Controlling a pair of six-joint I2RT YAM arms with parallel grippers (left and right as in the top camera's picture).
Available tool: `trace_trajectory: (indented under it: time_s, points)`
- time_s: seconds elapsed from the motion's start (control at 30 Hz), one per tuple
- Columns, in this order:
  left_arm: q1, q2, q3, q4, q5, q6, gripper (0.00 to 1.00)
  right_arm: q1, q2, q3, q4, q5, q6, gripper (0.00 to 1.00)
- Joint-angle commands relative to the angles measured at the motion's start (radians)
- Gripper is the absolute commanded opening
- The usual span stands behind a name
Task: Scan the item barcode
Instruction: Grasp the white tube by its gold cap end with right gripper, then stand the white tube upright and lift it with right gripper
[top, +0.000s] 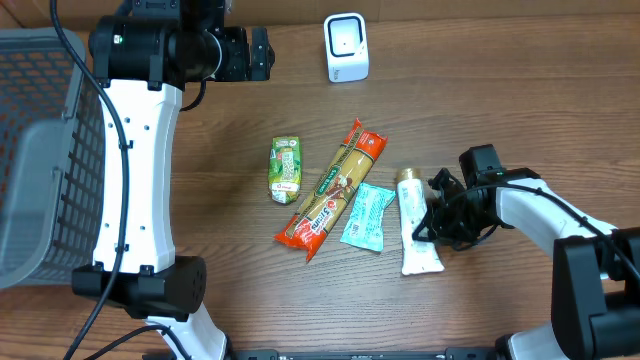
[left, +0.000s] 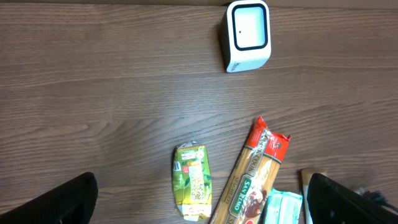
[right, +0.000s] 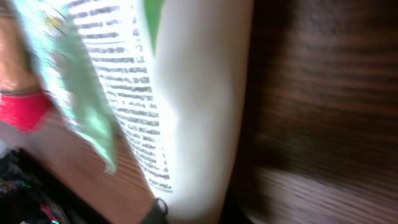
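Observation:
A white tube (top: 415, 228) with a gold cap lies on the table, rightmost in a row of items. My right gripper (top: 432, 222) is down at the tube's right side and shut on it. In the right wrist view the tube (right: 193, 93) fills the middle of the frame, blurred, its printed text facing the camera, and one dark fingertip (right: 157, 213) touches its lower end. The white barcode scanner (top: 346, 47) stands at the back of the table. My left gripper (top: 250, 55) hangs open high above the table, left of the scanner (left: 247, 35), holding nothing.
Left of the tube lie a teal packet (top: 366, 216), a long red-orange pasta pack (top: 333, 188) and a green packet (top: 285, 168). A grey plastic basket (top: 40, 150) sits at the left edge. The left wrist view shows the green packet (left: 193, 180) and pasta pack (left: 252, 177) below.

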Motion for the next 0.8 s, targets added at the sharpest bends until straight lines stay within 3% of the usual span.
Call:
trace_trajectory:
  time_s: [0.0,0.77]
  points:
    - [-0.001,0.005,0.006,0.000,-0.006,0.016,1.00,0.005,0.010,-0.012,0.056,0.086,0.051,0.04]
    - [-0.001,0.005,0.006,0.000,-0.006,0.016,1.00,0.003,0.010,0.322,-0.014,0.099,0.023,0.04]
